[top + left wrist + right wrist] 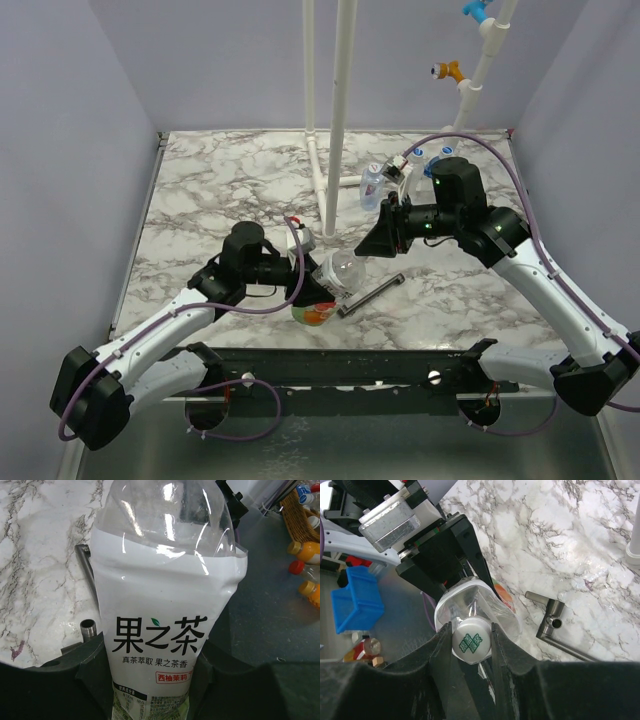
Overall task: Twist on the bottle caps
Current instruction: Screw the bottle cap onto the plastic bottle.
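Observation:
A clear bottle [338, 270] with a green, orange and red label lies tilted between both grippers, its neck pointing up and right. My left gripper [303, 290] is shut on its labelled body; in the left wrist view the bottle [160, 605] fills the gap between the fingers of that gripper [150, 690]. My right gripper [363, 250] is shut on a white cap with green print [471, 640] that sits on the bottle's [492, 607] mouth. Other caps are seen on other bottles.
A grey T-shaped metal tool [371, 296] lies just right of the bottle and shows in the right wrist view [552, 622]. Small blue-labelled bottles [375, 184] [428, 157] stand at the back right. Tall white pipes [338, 110] rise behind centre.

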`<state>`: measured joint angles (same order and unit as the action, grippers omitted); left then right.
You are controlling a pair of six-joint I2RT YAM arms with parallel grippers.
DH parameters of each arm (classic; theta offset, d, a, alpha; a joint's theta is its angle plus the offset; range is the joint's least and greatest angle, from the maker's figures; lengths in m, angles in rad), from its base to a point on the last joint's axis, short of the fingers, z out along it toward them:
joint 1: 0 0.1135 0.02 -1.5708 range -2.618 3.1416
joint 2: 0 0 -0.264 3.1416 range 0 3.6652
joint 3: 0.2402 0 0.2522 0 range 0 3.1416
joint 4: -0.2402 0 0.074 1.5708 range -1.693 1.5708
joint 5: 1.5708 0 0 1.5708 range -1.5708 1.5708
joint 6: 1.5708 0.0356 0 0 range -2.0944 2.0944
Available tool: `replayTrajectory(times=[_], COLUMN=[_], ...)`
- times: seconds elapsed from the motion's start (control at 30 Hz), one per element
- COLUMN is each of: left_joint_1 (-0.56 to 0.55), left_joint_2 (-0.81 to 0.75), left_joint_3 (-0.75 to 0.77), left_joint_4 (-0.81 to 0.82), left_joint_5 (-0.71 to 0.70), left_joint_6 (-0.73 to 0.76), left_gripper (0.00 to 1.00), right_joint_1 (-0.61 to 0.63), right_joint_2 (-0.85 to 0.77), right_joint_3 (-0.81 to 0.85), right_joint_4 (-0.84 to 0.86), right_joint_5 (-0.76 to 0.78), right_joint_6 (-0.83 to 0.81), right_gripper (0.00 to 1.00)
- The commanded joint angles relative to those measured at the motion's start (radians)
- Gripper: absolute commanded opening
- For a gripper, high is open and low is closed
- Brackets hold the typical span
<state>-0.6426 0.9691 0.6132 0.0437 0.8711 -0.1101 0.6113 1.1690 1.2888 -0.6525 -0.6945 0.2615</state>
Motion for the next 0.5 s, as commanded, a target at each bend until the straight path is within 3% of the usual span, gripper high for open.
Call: replayTrajectory(times=[0.0, 0.3, 0.47], left_joint_1=[0.007, -0.074, -0.231], left_joint_2=[0.006, -0.090, -0.083], left_joint_3=[0.045, 0.050, 0.080], left_joint_4=[0.056, 0.054, 0.065], left_joint_5=[-0.083, -0.611, -0.970], left_joint_6=[-0.036, 0.105, 0.247], left_gripper=[0.00, 0.00, 0.00], right_joint_1=[0.008, 0.008, 0.008], right_joint_2=[0.008, 0.092, 0.111], right_joint_3=[0.001, -0.031, -0.064], right_joint_4=[-0.053, -0.067, -0.039], right_joint_5=[0.038, 0.131, 0.207], right_joint_6=[0.053, 0.341, 0.495], right_gripper=[0.22, 0.16, 0.14])
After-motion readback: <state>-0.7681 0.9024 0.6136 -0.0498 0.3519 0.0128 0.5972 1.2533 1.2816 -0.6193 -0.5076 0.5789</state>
